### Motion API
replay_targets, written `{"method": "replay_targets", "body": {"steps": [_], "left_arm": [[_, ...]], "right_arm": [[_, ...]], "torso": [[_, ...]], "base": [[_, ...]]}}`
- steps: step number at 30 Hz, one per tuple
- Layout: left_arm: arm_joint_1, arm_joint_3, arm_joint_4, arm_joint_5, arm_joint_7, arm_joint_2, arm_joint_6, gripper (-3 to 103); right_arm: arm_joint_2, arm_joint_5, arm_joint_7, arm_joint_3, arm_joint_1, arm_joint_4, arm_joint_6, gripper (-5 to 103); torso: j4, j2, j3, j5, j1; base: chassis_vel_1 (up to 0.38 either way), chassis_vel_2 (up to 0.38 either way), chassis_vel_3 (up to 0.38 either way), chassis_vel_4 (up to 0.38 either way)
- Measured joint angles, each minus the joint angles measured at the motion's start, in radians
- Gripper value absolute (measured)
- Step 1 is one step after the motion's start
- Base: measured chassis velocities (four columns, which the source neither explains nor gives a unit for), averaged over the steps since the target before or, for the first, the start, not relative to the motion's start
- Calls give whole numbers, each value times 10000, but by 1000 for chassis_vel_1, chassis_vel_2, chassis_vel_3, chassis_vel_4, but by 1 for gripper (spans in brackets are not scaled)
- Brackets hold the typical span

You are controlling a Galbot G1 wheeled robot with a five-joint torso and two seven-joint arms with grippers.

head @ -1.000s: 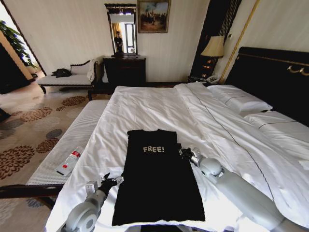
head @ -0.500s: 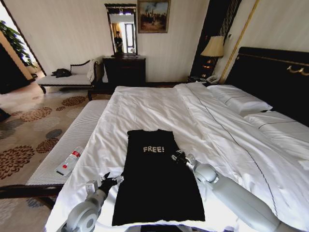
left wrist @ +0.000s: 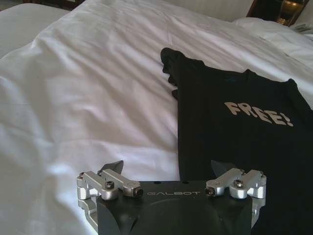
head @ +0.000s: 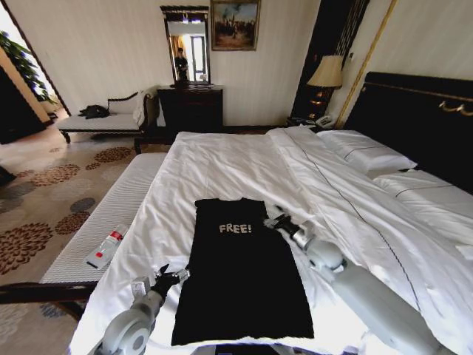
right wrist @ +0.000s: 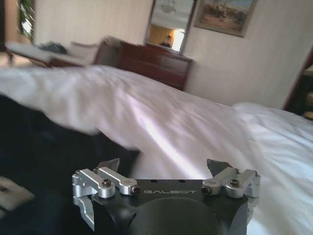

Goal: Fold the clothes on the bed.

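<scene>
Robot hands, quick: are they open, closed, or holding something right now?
Left hand: open, holding nothing, at the black FREE! top's left edge.
Right hand: open, holding nothing, at the top's right shoulder.

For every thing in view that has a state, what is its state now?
black top: flat on the bed, sleeves folded in, body not yet folded, lettering up.
bed: duvet spread.
left gripper: open, at the top's left edge.
right gripper: open, at the top's right shoulder.
lamp: lit.
</scene>
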Motion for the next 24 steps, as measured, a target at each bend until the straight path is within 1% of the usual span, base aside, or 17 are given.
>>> {"method": "replay_targets", "body": {"steps": [2, 4, 8, 12, 13, 14, 16, 18, 19, 21, 22, 23, 24], "left_arm": [[37, -25, -37, 5, -2, 24, 4, 100], [19, -29, -27, 72, -7, 58, 15, 100], [-240, 47, 99, 143, -2, 163, 23, 100], [-678, 145, 292, -38, 4, 284, 74, 100], [-1087, 255, 505, -237, 5, 340, 126, 100], [-1087, 255, 505, -237, 5, 340, 126, 100], [-1612, 422, 805, -526, 6, 383, 185, 100], [-2887, 964, 1470, -1345, 6, 470, 320, 100], [-2887, 964, 1470, -1345, 6, 470, 320, 100], [-3678, 1251, 1898, -1669, 114, 489, 347, 100], [-4207, 1377, 2311, -1783, 309, 507, 327, 100], [-4436, 1386, 2601, -1814, 442, 504, 283, 100], [-4436, 1386, 2601, -1814, 442, 504, 283, 100]], "right_arm": [[86, -360, -127, -160, 18, -498, 222, 100], [226, -936, -310, -426, -134, -649, 572, 100], [293, -1213, -472, -670, -372, -225, 802, 100], [181, -1314, -596, -772, -560, 348, 839, 100], [65, -1336, -677, -714, -724, 694, 895, 100], [65, -1336, -677, -714, -724, 694, 895, 100], [-14, -1273, -678, -459, -927, 1060, 916, 100], [-115, -932, -499, 225, -1301, 1623, 819, 100], [-115, -932, -499, 225, -1301, 1623, 819, 100], [-166, -802, -394, 668, -1523, 1827, 744, 100], [-191, -738, -313, 882, -1575, 1861, 683, 100], [-193, -697, -241, 946, -1564, 1844, 621, 100], [-193, -697, -241, 946, -1564, 1844, 621, 100]], "torso": [[-2, 0, 0, 3, 0], [1, 0, 0, 1, 0], [3, 1, -1, -3, -1], [3, 0, 0, -2, 0], [3, 0, 0, -2, 0], [3, 0, 0, -2, 0], [2, 0, 0, -2, -1], [3, 1, 0, -4, -1], [3, 1, 0, -4, -1], [-2, 1, 0, -7, -1], [-12, 2, -1, -6, 0], [-8, 1, 0, -4, 0], [-8, 1, 0, -4, 0]], "base": [[0, 0, 0, 0], [0, 0, 0, 0], [0, 0, 0, 0], [0, 0, 0, 0], [0, 0, 0, 0], [0, 0, 0, 0], [0, 0, 0, 0], [0, 0, 0, 0], [0, 0, 0, 0], [0, 0, 0, 0], [0, 0, 0, 0], [0, 0, 0, 0], [0, 0, 0, 0]]}}
